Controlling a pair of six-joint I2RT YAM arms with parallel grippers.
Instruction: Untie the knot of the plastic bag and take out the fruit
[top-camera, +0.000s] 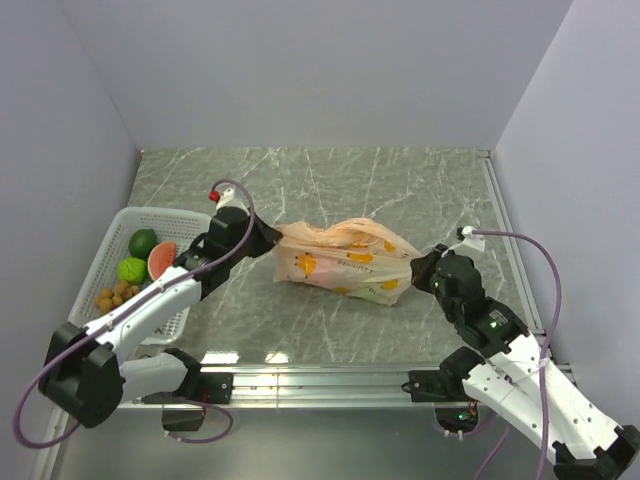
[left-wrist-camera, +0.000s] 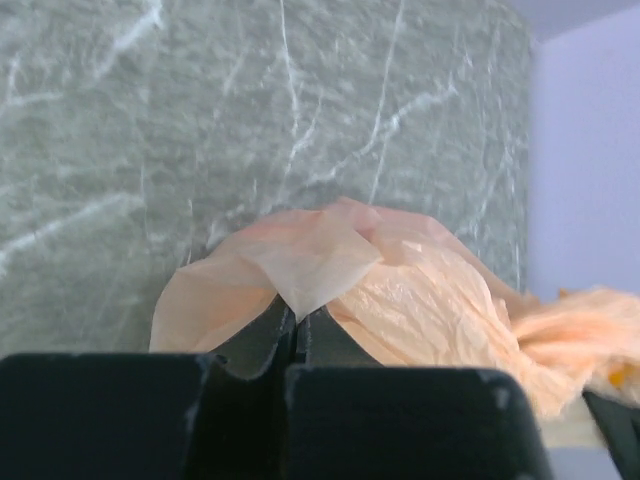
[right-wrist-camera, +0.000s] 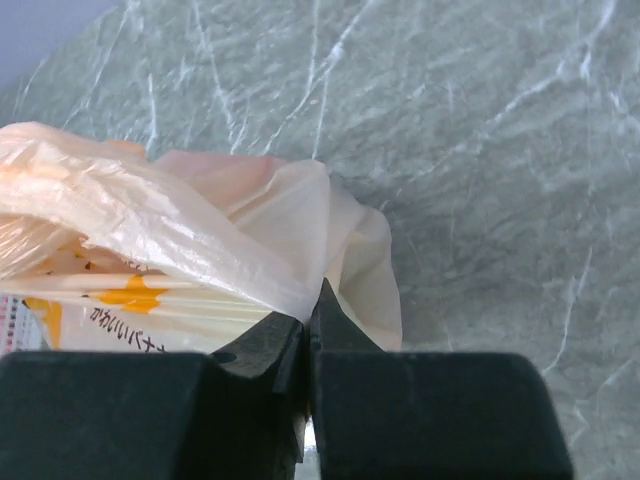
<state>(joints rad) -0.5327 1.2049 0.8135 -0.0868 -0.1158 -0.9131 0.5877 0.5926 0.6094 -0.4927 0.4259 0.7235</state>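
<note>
The plastic bag (top-camera: 345, 262) lies mid-tabletop, stretched between both arms. The left gripper (left-wrist-camera: 295, 325) is clamped on a fold at its left end, the right gripper (right-wrist-camera: 308, 320) likewise on its right end (jaws pinched tight). The knot and bagged fruit cannot be made out.

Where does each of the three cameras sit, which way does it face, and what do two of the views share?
Top external: above and behind the arms, looking down on the table, plastic bag and basket; both arms show.
Left wrist: on the left arm, facing along the left gripper, shut on the plastic bag.
Right wrist: on the right arm, facing along the right gripper, shut on the plastic bag.
Shared: all views show the plastic bag on the table.
</note>
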